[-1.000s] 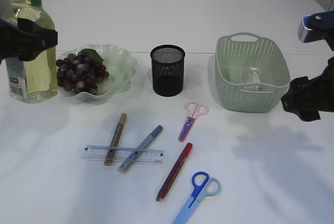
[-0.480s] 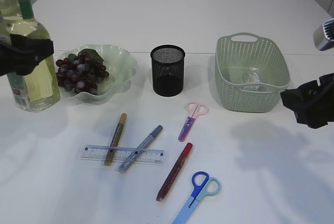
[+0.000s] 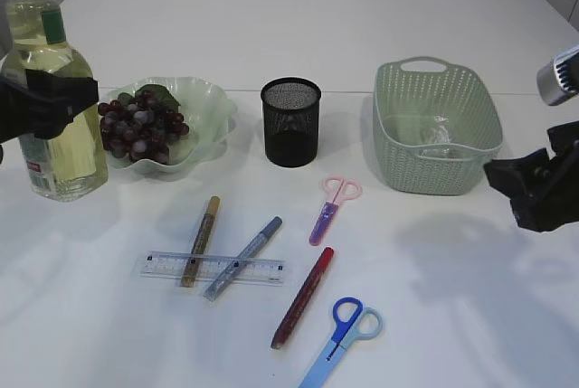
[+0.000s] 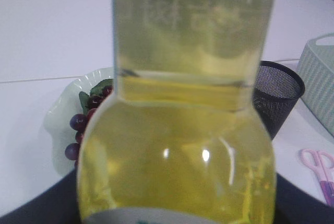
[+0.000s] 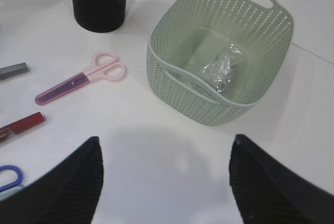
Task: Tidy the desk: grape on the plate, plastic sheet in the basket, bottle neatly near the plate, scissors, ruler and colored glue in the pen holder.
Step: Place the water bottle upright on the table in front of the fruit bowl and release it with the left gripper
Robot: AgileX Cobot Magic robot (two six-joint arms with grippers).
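My left gripper (image 3: 47, 103) is shut on the bottle (image 3: 54, 139) of yellow liquid, upright at the far left beside the green plate (image 3: 213, 109). The bottle (image 4: 177, 130) fills the left wrist view. Dark grapes (image 3: 140, 130) lie on the plate. The black mesh pen holder (image 3: 290, 122) stands mid-table. Before it lie pink scissors (image 3: 333, 207), blue scissors (image 3: 349, 328), a clear ruler (image 3: 264, 270), and gold (image 3: 200, 239), grey-blue (image 3: 246, 255) and red (image 3: 304, 296) glue pens. The plastic sheet (image 5: 222, 70) lies in the basket (image 5: 177, 91). My right gripper (image 5: 165, 140) hangs open and empty.
The green basket (image 3: 434, 169) stands at the right, just left of my right gripper (image 3: 534, 191). The gold and grey-blue pens lie across the ruler. Bare white table stretches behind the plate, pen holder and basket.
The bottle in my left gripper has come down and slightly right, so its cap now shows. My right gripper has turned a little at the right edge.
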